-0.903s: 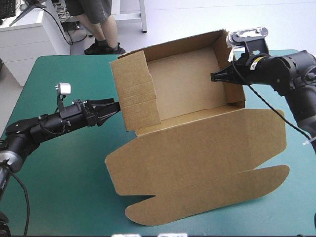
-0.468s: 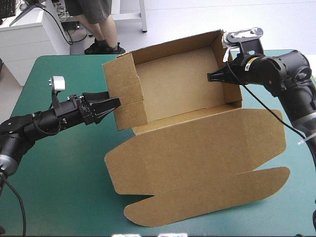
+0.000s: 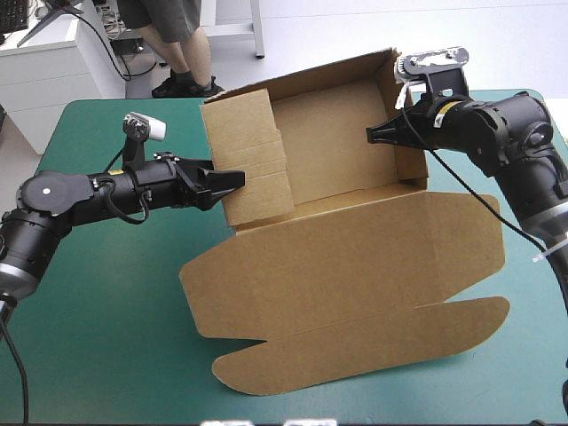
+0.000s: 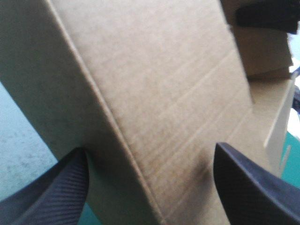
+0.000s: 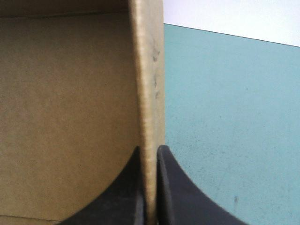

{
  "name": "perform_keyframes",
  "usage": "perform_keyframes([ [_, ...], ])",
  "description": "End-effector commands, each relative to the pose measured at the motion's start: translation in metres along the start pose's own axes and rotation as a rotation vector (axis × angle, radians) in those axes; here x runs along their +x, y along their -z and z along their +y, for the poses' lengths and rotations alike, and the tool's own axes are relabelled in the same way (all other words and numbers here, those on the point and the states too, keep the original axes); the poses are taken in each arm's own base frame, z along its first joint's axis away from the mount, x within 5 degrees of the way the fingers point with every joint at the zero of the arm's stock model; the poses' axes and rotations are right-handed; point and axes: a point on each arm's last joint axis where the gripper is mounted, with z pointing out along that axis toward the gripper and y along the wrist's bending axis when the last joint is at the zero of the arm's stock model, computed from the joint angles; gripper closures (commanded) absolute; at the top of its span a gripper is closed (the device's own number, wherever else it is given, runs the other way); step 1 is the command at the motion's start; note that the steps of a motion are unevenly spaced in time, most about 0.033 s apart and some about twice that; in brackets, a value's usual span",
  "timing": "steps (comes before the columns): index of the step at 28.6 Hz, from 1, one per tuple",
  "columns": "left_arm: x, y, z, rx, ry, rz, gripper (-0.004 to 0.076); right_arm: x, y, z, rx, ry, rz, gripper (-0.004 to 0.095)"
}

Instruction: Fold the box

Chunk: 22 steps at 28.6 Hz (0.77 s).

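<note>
2 jobs: anchor the box with the clenched right end effector; press its left wall squarely inward with the released left end effector.

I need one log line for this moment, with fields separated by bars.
task: fold box | left end effector: open, at left wall | right end effector: shut on right wall | lid: flat
</note>
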Motion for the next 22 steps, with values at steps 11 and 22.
perform_keyframes([
  [11, -0.048, -0.019, -0.033, -0.268, 0.066, 0.043, 0.0267, -0.019, 0.024, 0.004, -0.049, -0.103, -0.183, 0.0919],
  [22, -0.065, -0.052, -0.048, -0.296, 0.106, 0.047, 0.0491, -0.012, 0.002, 0.005, -0.039, -0.124, -0.084, 0.092],
])
